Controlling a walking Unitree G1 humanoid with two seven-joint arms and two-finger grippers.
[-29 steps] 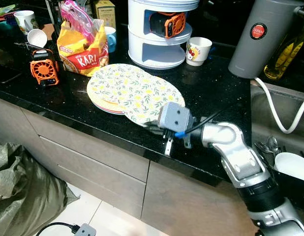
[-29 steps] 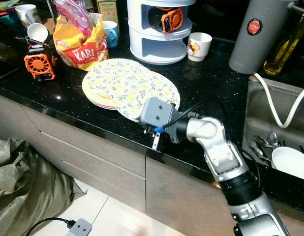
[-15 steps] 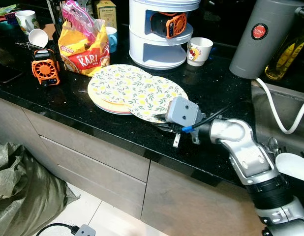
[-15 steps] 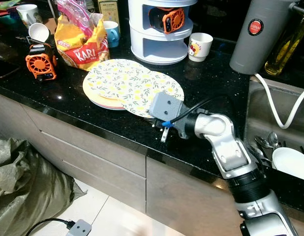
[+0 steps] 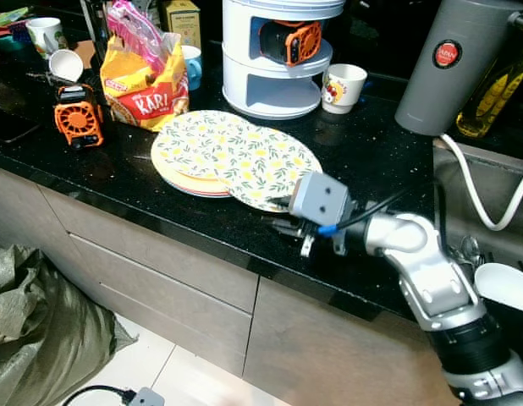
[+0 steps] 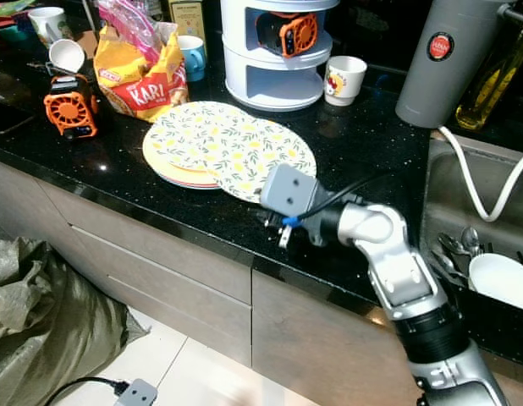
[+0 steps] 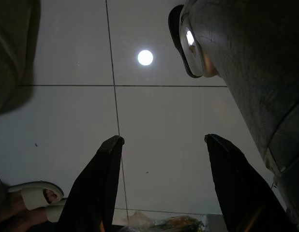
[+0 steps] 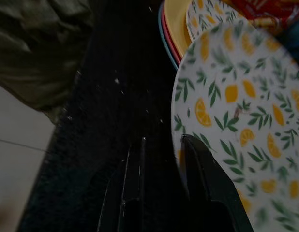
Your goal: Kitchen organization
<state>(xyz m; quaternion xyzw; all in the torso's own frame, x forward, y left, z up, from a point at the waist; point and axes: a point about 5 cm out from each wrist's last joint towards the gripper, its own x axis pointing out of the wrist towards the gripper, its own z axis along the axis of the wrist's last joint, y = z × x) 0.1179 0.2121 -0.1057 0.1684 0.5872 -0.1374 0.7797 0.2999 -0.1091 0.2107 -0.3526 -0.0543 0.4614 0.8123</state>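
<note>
Right wrist view shows the right gripper [image 8: 161,159] with its 2 fingers slightly apart at the lemon plate's [image 8: 236,116] left edge on the black counter [image 8: 111,111], clamping nothing.

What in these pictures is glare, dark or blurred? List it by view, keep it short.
Left eye view: sharp, with ceiling light glinting off the black countertop. Left wrist view: dim, a round lamp reflection glares on the floor tiles. Right wrist view: underexposed around the right gripper, and the lemon-print plate is soft and blurred toward its far edge.
</note>
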